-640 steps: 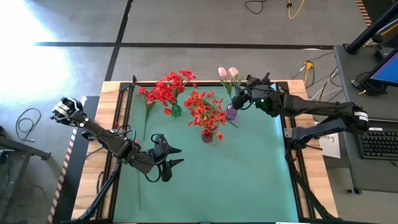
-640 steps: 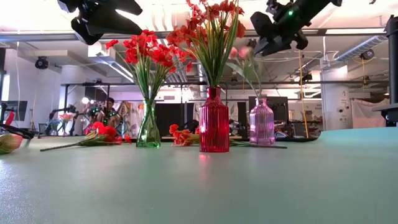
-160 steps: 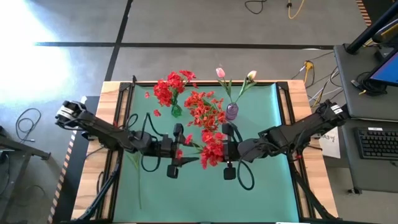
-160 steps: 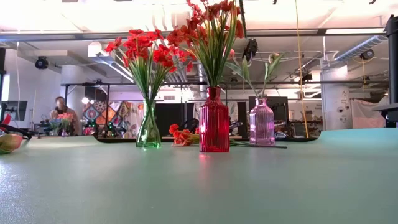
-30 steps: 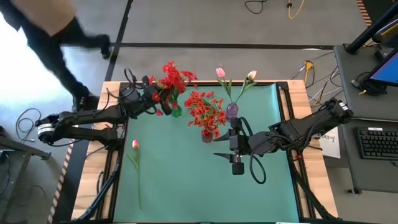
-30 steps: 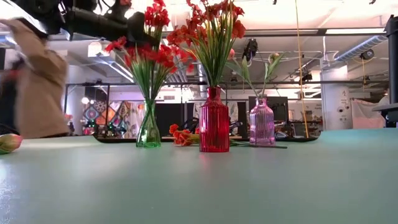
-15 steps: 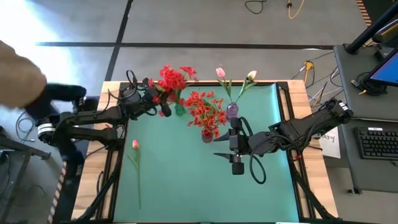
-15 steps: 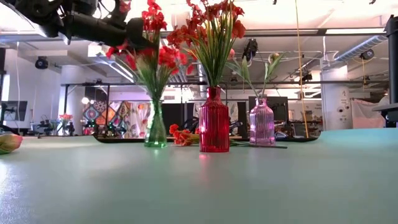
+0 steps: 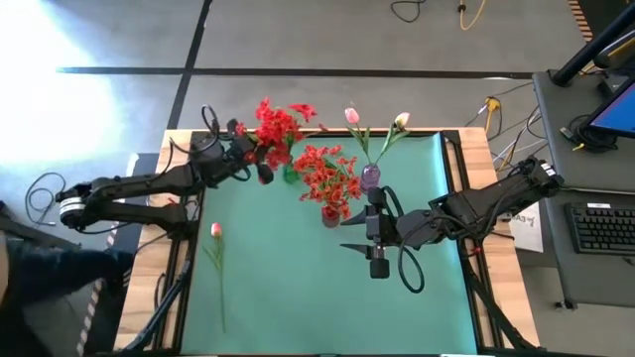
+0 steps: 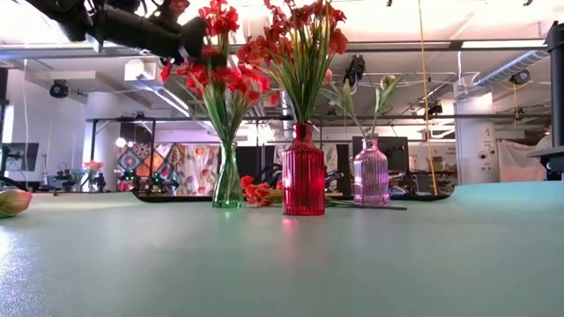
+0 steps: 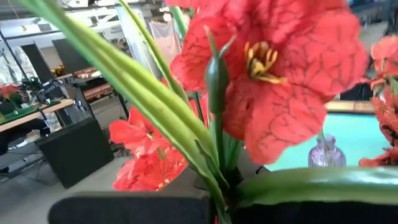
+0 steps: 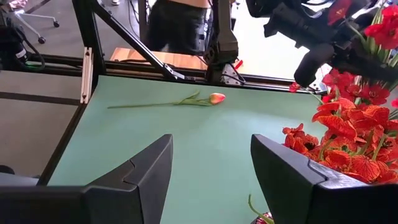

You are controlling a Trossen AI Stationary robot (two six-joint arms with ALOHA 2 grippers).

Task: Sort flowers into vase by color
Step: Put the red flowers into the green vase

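My left gripper [image 9: 261,165] is shut on a red flower [image 10: 220,18], at the far left above the green glass vase [image 10: 227,188]. That vase stands on the mat with a bunch of red flowers [image 9: 276,127] in it. The orange-red bunch [image 9: 327,174] stands in the red vase [image 10: 303,172]. Two tulips [image 9: 353,116] stand in the purple vase [image 10: 371,173]. One pink tulip [image 9: 215,230] lies flat on the mat at the left. My right gripper [image 9: 359,256] hangs open over the middle of the mat, holding nothing. My left gripper pinches the red flower's green stem and leaves [image 11: 217,180] just below the blossom [image 11: 273,81], between its two fingers. The fingers come level from the table's left, across the stem. The blossom stands upright above them. The stem runs down among the bunch toward the vase; its lower end is hidden.
Loose orange-red blossoms [image 10: 256,192] lie on the mat behind the vases. The three vases stand close together along the far edge. The near half of the green mat [image 9: 327,307] is bare apart from the lying tulip. A black frame [image 12: 93,37] borders the table.
The green vase's foot has slid along the mat toward the table's right, nearer the red vase, while the held blossom has stayed about where it was. A person who walked past the table's left side is still partly in view.
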